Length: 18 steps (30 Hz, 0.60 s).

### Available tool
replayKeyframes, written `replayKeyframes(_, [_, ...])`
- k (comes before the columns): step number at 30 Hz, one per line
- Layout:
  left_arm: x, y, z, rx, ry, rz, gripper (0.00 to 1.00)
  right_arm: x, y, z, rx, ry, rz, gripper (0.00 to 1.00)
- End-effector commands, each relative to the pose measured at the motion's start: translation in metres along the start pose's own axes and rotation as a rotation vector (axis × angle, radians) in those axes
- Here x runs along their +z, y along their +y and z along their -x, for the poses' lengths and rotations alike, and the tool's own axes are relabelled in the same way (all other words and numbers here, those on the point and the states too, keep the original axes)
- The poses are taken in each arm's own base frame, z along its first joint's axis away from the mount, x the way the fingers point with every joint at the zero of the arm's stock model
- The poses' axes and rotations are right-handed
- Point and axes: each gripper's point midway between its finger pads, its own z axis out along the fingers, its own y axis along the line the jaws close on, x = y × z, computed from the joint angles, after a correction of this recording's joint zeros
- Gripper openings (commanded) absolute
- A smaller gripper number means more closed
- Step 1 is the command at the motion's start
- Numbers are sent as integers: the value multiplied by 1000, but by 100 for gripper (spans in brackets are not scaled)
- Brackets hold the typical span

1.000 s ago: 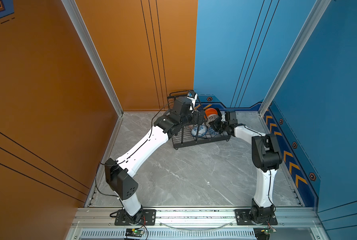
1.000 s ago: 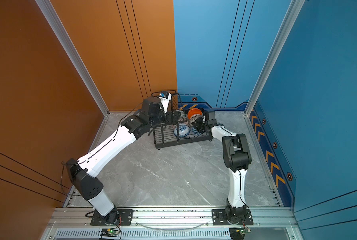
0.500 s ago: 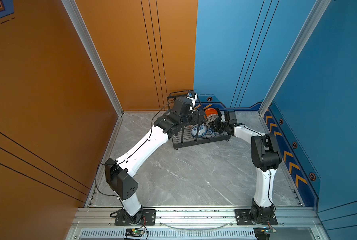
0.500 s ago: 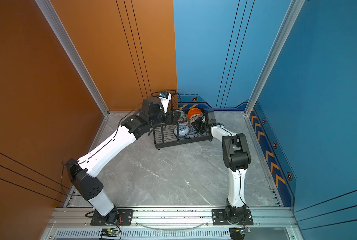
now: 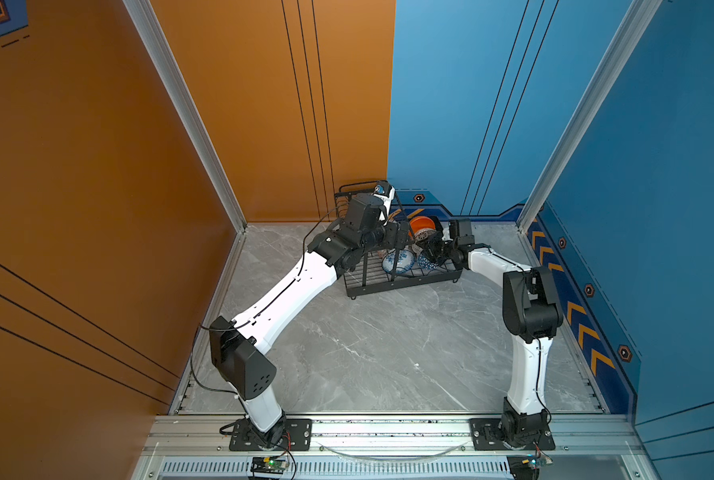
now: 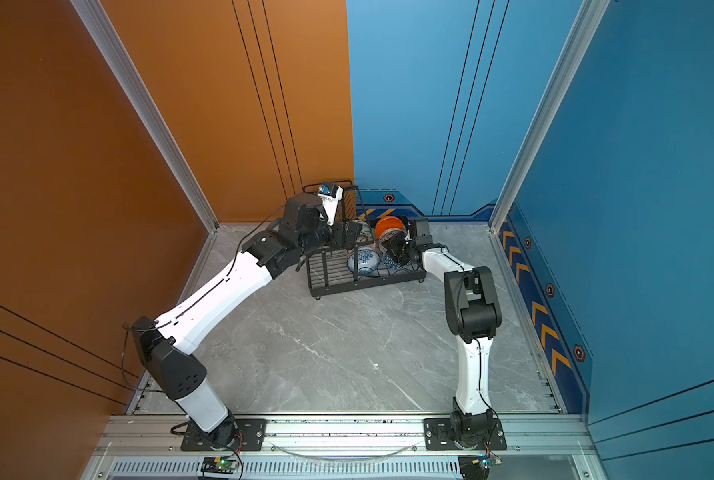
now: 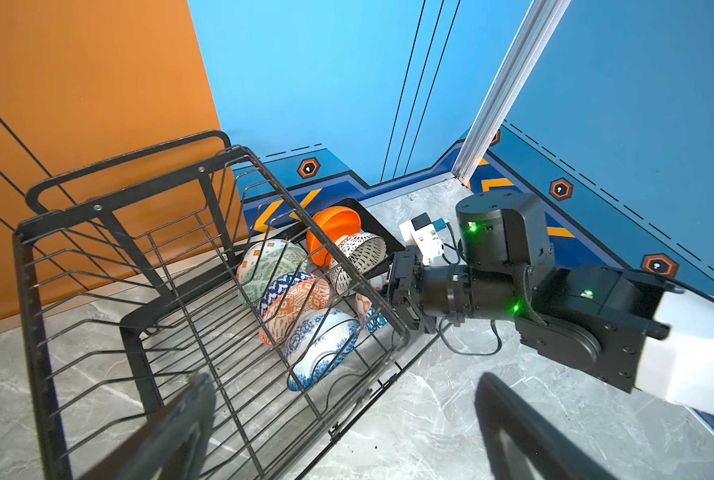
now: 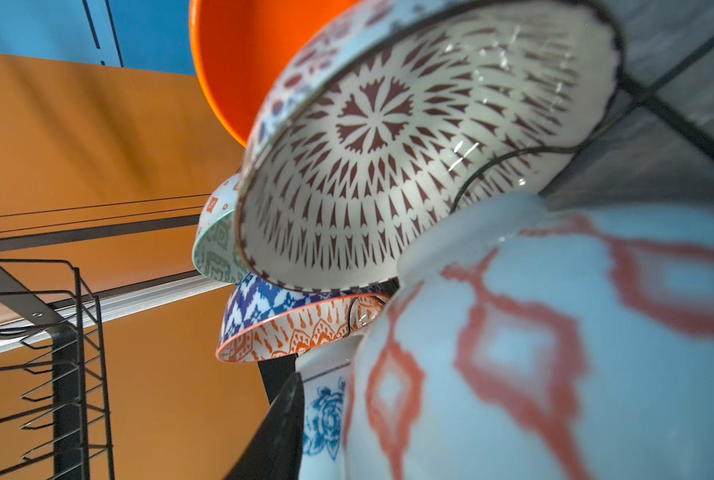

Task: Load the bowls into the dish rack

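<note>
Glossy patterned bowls [image 7: 301, 299] crowd the black wire rack [image 7: 97, 206].

A black wire dish rack [image 5: 369, 272] stands just above the middle of both top views, with its raised tier on the left. Six bowls lean on edge in its lower tray, crowded together: plain orange bowl [image 7: 334, 226], black-lattice bowl [image 7: 361, 249], pale green bowl [image 7: 270, 266], blue-triangle bowl [image 7: 282, 286], blue floral bowl [image 7: 322, 349] and orange-diamond bowl [image 7: 363, 305].
</note>
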Motion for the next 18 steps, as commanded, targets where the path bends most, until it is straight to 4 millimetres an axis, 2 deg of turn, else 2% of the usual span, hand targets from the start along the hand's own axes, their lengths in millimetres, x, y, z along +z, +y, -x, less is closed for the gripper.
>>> replayKeyframes(1, [-8, 3, 10, -13, -36, 12, 98, -7, 5, 4, 13, 0, 1, 40])
replayKeyframes(8, [-6, 2, 10, -13, -33, 6, 98, -16, 8, 6, 15, -8, 7, 45])
replayKeyframes(12, [-5, 1, 11, -14, -35, 2, 98, -16, 1, 7, 25, -10, -6, 58])
replayKeyframes(13, [-5, 1, 12, -14, -36, 2, 98, -27, 14, 8, 12, -22, 18, 64])
replayKeyframes(18, [-3, -1, 12, -15, -36, -6, 98, -33, 15, 10, 12, -28, 18, 90])
